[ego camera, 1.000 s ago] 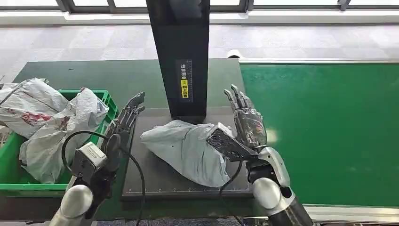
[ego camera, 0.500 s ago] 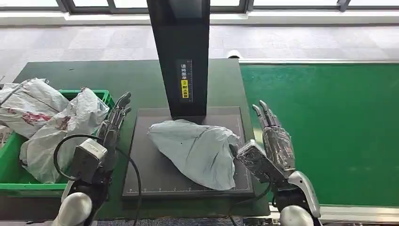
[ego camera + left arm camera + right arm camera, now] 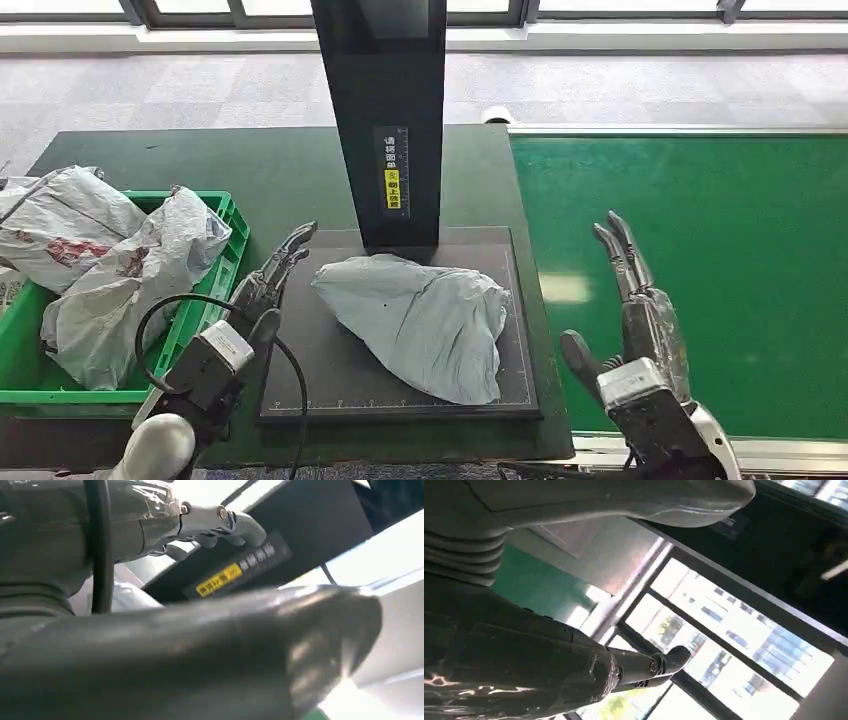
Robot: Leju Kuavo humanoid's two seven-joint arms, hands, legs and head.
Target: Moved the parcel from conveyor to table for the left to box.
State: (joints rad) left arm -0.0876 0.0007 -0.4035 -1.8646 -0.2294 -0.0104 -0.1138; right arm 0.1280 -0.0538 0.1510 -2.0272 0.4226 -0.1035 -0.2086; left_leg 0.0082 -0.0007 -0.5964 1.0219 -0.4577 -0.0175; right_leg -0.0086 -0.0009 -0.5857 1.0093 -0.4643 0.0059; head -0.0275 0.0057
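A grey plastic parcel lies loose on the black scale plate of the dark table, under the black scanner post. My left hand hovers at the plate's left edge, fingers straight and apart, a short gap from the parcel; it holds nothing. In the left wrist view its fingers reach toward the post's yellow label. My right hand is over the green conveyor belt, well right of the parcel, fingers extended, empty. The right wrist view has its fingers against windows.
A green crate at the table's left holds two crumpled grey parcels. A black cable loops over my left wrist. The conveyor's metal rail runs along its far side. The scanner post stands just behind the plate.
My right hand has drawn away from the parcel, moving right off the plate onto the conveyor side. The parcel stays on the plate. My left hand has come closer to the plate's left edge.
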